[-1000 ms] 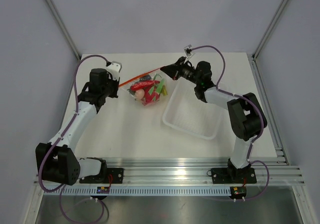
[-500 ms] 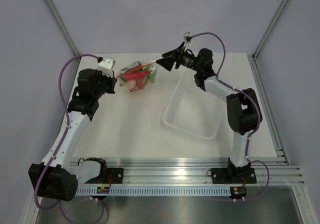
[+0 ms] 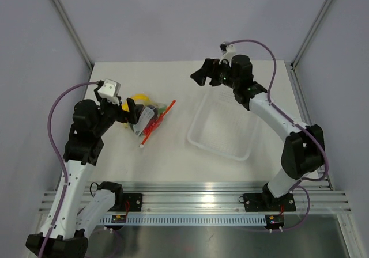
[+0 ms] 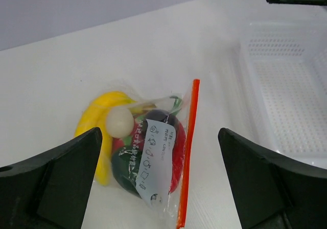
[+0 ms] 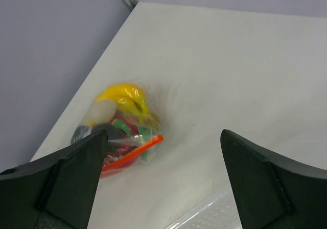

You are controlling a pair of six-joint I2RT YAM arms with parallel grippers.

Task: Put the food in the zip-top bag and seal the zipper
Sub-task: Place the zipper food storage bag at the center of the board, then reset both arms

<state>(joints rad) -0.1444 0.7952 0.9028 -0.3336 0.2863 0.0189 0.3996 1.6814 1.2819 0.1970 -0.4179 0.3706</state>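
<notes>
The zip-top bag [image 3: 145,118] lies on the white table left of centre, with the food inside it. Through the plastic I see a yellow banana [image 4: 97,121], a small whitish piece [image 4: 120,120], a dark green avocado [image 4: 125,172] and a red fruit [image 4: 180,155]. The zipper [image 4: 188,147] runs as one orange-red strip along the bag's right edge. My left gripper [image 4: 159,132] is open in the air at the bag's left side, and nothing is between its fingers. My right gripper [image 3: 199,76] is open in the air, far right of the bag [image 5: 120,124].
A rigid clear plastic tray [image 3: 222,125] with nothing in it stands right of centre, under the right arm. Its perforated wall [image 4: 286,86] shows to the right of the bag. The table's left edge and a grey wall [image 5: 46,60] are to the left of the bag.
Both grippers have opened and let go of the zipper ends. The bag travelled left with the left arm and now lies on the table. The right arm has pulled back to the right.
</notes>
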